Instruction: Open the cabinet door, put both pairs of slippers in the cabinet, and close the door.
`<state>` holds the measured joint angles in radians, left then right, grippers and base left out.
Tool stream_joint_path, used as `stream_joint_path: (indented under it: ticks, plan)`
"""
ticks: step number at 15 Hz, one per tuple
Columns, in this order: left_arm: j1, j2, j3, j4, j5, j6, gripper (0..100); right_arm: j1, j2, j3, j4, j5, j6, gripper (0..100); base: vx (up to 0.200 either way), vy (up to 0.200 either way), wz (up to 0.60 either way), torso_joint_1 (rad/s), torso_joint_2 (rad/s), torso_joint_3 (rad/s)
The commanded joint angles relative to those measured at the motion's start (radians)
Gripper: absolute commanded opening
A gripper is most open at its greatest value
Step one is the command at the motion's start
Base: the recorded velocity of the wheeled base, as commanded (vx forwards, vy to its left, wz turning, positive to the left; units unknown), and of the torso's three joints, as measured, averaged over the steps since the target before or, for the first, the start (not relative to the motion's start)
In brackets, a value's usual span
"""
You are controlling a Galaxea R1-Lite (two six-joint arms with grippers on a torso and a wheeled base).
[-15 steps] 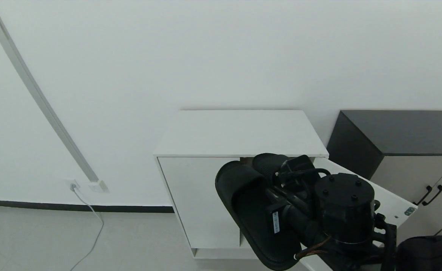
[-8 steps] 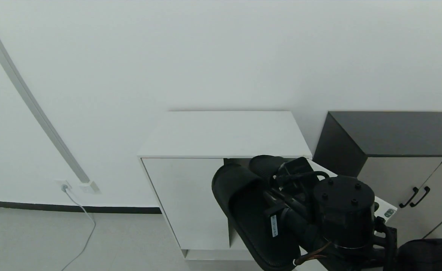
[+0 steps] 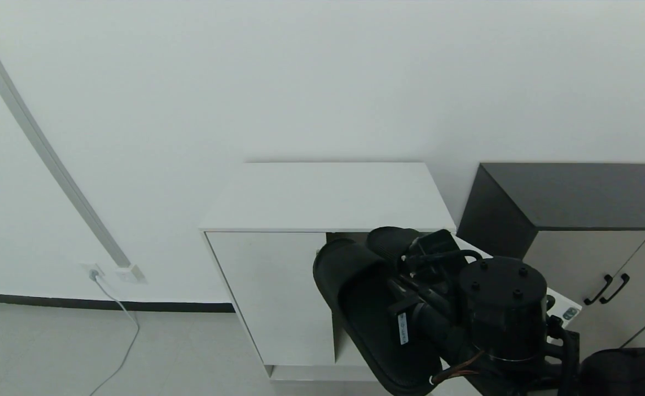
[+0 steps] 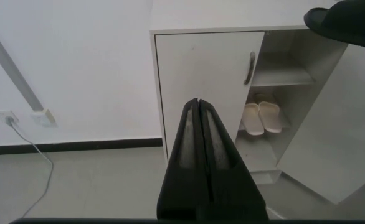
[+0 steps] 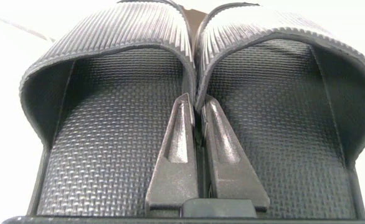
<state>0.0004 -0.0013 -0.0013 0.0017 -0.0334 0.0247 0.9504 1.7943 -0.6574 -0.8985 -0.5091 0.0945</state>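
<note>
The white cabinet (image 3: 327,195) stands against the wall with its right door (image 3: 561,302) swung open. My right gripper (image 5: 195,102) is shut on the inner edges of a pair of black slippers (image 3: 366,313), held side by side in front of the open compartment. Their ribbed straps (image 5: 132,31) face the cabinet. My left gripper (image 4: 198,102) is shut on nothing and points at the cabinet's closed left door (image 4: 201,68) from some distance. A pair of white slippers (image 4: 261,117) lies on a lower shelf inside. The tip of a black slipper (image 4: 347,22) hangs above the opening.
A dark-topped cabinet (image 3: 575,192) with black handles stands to the right, close behind the open door. A wall socket (image 3: 99,272) with a trailing cable sits low on the left wall. A slanted grey conduit (image 3: 53,148) runs up the wall. Bare floor lies left of the white cabinet.
The head camera has shifted, so the cabinets sit further left in the picture. My right arm keeps the black slippers at about the same height, now more squarely before the open compartment.
</note>
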Motion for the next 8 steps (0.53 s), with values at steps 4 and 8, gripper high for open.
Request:
stream_joint_path:
  ticks: [4, 8]
  plan:
    - [0.001, 0.001, 0.001, 0.000, 0.000, 0.000, 0, -0.001, 0.004, 0.007, 0.000, 0.001, 0.001, 0, 0.000, 0.000, 0.00, 0.000, 0.00, 0.000]
    - [0.001, 0.001, 0.000, 0.000, 0.000, 0.000, 0, -0.002, 0.004, 0.018, 0.000, 0.001, 0.001, 0, 0.000, 0.000, 0.00, 0.000, 0.00, 0.000]
